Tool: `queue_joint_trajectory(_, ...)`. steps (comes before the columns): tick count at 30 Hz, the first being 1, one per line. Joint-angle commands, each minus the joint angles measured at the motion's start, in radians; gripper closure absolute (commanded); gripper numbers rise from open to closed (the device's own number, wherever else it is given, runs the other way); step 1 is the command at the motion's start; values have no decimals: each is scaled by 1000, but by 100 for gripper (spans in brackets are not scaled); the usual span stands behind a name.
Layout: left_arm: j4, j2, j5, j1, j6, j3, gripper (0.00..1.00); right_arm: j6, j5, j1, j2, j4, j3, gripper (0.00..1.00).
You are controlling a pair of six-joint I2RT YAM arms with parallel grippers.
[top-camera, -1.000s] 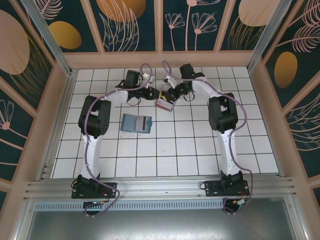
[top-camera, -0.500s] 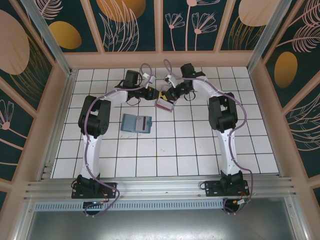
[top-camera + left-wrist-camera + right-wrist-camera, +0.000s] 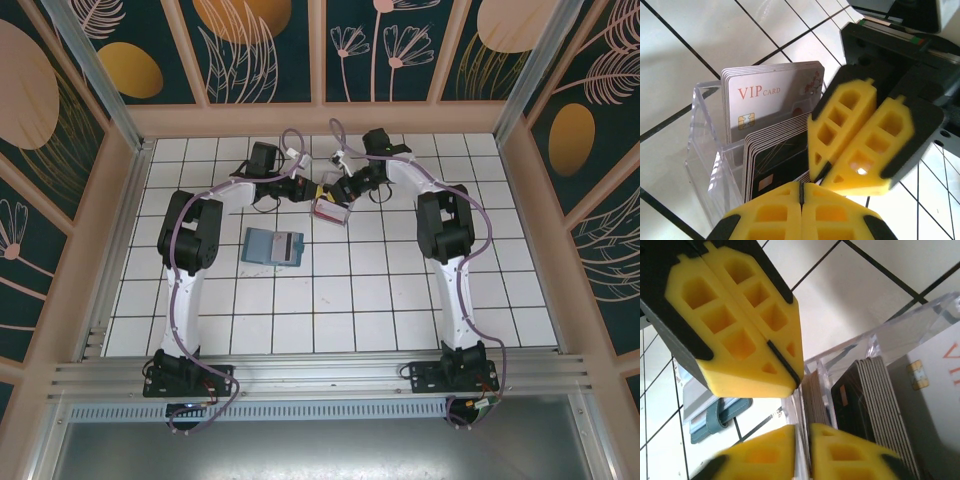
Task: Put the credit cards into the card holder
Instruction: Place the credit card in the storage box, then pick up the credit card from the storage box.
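Observation:
The credit cards stand in stacks in a clear plastic tray [image 3: 331, 212]: pale VIP cards [image 3: 771, 102] at the back, dark cards [image 3: 777, 172] in the middle, brownish-edged cards [image 3: 815, 400] in front. My left gripper [image 3: 801, 189] is shut with nothing sticking out, hovering just above the tray's front. My right gripper [image 3: 805, 445] is closed to a narrow gap around the tray's front wall and the front cards' edges. The two grippers' tips nearly touch [image 3: 322, 192]. The teal card holder [image 3: 273, 246] lies flat and open, left of and nearer than the tray.
Both arms reach to the far middle of the white tiled floor [image 3: 350, 300]. Wooden walls ring the workspace, the back wall [image 3: 320, 118] a couple of tiles behind the tray.
Hardly anything differs. Both grippers stay over the tray, and the right one has opened slightly.

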Motion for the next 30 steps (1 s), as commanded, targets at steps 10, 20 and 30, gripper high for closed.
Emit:
queue_joint_trajectory(10,-5,2,104,-9,-5,-17,100,22,-28,-25,-22,52,29,58)
queue_joint_trajectory(20,-11,-7,144,0,-12,24,100,14,-68,-41,-79,50,22,52)
queue_joint_trajectory(30,-123,-3,147,2,51,109,100,3,-83,-41,-115,25,44,48)
